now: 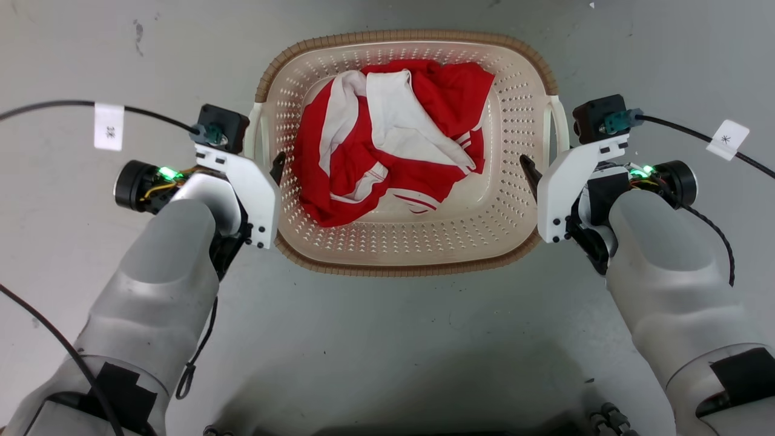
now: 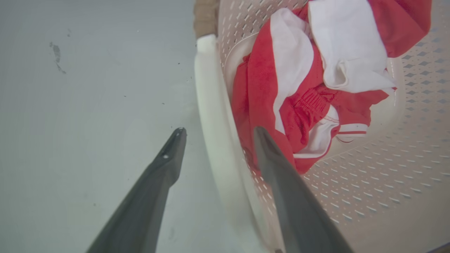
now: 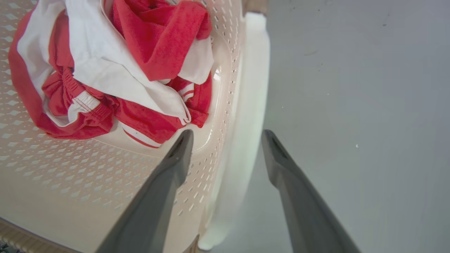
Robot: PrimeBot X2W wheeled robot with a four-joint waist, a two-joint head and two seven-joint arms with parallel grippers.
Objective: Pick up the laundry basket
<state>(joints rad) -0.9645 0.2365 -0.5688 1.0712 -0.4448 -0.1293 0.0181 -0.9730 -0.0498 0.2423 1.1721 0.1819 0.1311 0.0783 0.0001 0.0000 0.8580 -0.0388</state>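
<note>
Grey floor [image 1: 387,339]: the largest surface before you, and it carries everything else.

Laundry basket [image 1: 399,269]: it stands upright on the floor at the centre of your head view, between your two arms, with the cream perforated walls and brown rim mostly exposed.

Left forearm [image 1: 157,272] and right forearm [image 1: 672,266]: they reach in from the lower corners, one to each short side of the basket.

Red-and-white garment [image 1: 393,145]: it lies crumpled in the basket's bottom, below the rim. In your left wrist view the cloth lies just past the inner finger; contact cannot be judged.

Left hand [image 2: 219,130]: it is spread and straddles the white left handle [image 2: 211,105], with one finger over the floor and the other inside the basket wall. A gap shows between the outer finger and the handle.

Right hand [image 3: 227,133]: it is also spread and astride the right handle [image 3: 251,88], with one finger inside the basket and one outside over the floor, not pressed against the handle.

Black cables: the left cable [image 1: 60,106] and the right cable [image 1: 684,130] run outward from the wrists, apart from the basket.

Each cable bears a white tag [image 1: 109,126] [image 1: 731,139].

Dark scuff [image 1: 138,33]: it marks the floor at the far left, well apart from the basket.
</note>
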